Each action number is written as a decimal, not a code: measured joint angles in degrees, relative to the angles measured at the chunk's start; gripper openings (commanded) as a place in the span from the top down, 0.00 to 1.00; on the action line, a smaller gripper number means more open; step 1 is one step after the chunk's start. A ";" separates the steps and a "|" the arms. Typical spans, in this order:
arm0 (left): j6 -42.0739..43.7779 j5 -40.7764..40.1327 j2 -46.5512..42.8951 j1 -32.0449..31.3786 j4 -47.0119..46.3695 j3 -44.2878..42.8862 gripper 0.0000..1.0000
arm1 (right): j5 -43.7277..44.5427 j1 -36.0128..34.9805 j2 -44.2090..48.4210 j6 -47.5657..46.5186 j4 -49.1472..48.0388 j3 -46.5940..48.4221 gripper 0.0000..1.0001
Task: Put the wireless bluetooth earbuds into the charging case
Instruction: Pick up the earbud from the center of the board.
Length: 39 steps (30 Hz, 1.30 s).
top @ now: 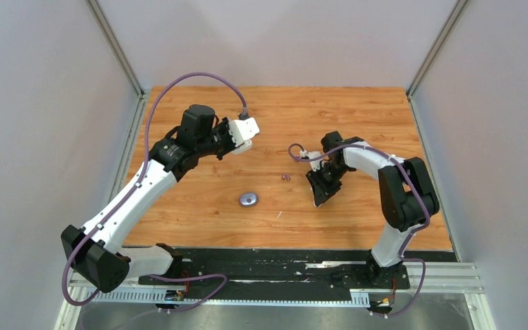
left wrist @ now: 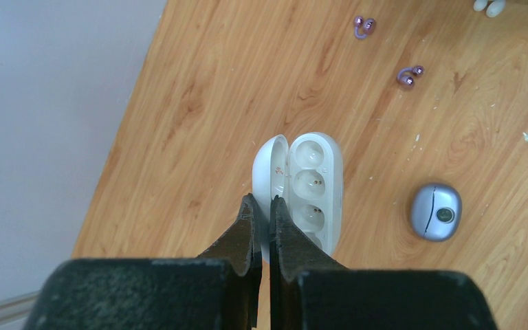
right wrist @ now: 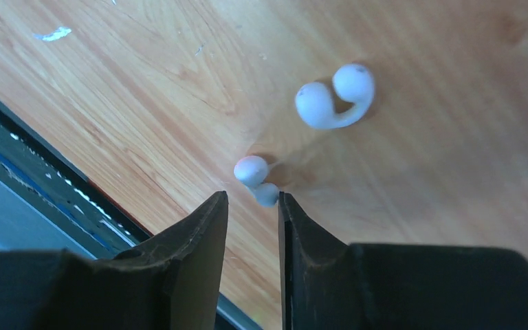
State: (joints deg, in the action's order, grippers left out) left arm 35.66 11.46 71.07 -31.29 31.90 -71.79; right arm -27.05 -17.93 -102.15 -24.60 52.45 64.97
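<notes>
The left arm's fingers (left wrist: 247, 237) are pinched shut on a glossy white, pebble-shaped plastic charging case (left wrist: 314, 180). They hold it with its lid swung open over the left half of the wood-grain desk (top: 357, 117), its row of round moulded wells facing the wrist camera.

On the right half of the desk, the right arm's fingers (right wrist: 199, 234) point down at the surface and stand narrowly apart. A small glossy white earbud (right wrist: 256, 177), two beads joined by a short curved bridge, lies on the wood right at the mouth of that gap. Its lower bead sits close to one fingertip, and whether it touches cannot be told. No grip on it shows. A second white earbud (right wrist: 335, 96) of the same shape rests on the desk a little beyond the first, apart from it.

Near the middle of the desk lie two tiny dark purple earbuds (left wrist: 364, 26) (left wrist: 409, 74), close together but not touching. A closed silver-lilac pebble-shaped case (left wrist: 436, 211) sits alone on the wood between them and the desk's near edge, just left of centre. It lies well apart from both arms.
</notes>
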 measured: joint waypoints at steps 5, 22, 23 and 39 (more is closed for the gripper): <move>-0.66 0.15 0.20 0.15 0.00 0.00 1.00 | 4.87 -2.86 0.87 10.03 -2.84 -2.21 0.60; -0.92 0.04 1.14 0.24 0.37 -1.77 1.00 | 2.78 -4.87 24.17 -8.94 -11.56 -15.39 0.59; -0.92 0.04 1.25 0.24 0.39 -1.77 1.00 | 2.51 -5.29 26.60 -12.13 -13.07 -18.47 0.59; -1.77 0.46 1.57 0.24 0.07 -1.79 1.00 | 2.45 -5.88 26.51 -31.54 -22.75 -26.38 0.61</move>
State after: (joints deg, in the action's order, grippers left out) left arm 33.89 11.92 72.64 -31.05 31.97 -73.58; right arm -24.60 -23.81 -75.64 -56.14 29.69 38.59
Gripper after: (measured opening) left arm 0.019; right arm 0.403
